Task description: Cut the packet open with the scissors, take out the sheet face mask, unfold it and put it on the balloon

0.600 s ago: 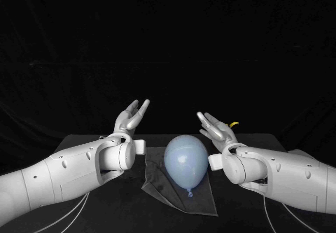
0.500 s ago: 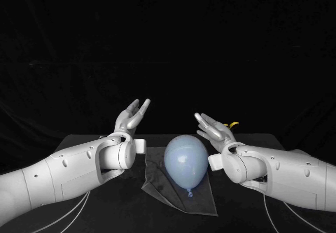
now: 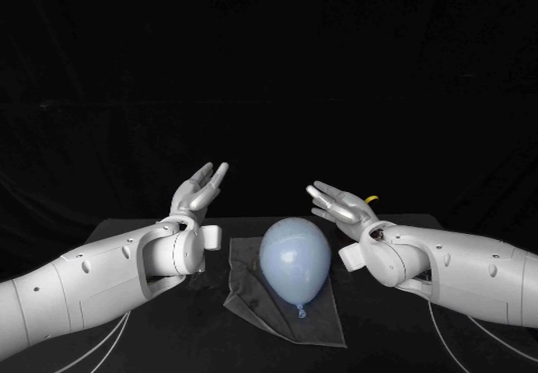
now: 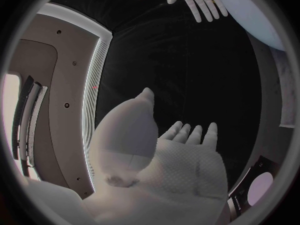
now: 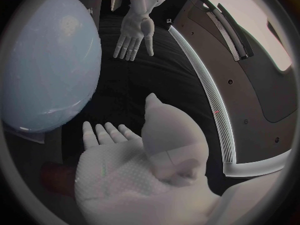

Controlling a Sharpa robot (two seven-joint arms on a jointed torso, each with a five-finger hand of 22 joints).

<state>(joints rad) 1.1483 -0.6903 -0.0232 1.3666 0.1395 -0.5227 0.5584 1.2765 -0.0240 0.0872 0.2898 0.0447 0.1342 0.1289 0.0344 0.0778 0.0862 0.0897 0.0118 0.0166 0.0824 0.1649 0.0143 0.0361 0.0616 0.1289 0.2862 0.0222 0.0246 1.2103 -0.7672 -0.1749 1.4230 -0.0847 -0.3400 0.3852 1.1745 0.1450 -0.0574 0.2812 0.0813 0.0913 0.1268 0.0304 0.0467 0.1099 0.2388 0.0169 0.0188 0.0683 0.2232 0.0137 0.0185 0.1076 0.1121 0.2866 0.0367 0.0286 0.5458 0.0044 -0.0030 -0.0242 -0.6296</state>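
Black table, balloon between left hand and right hand, untouched

Right hand empty, fingers spread, balloon beside, left hand opposite, apparently empty

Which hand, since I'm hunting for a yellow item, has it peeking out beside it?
The right hand: a small yellow thing peeks out just behind it; the left hand has nothing yellow near it.
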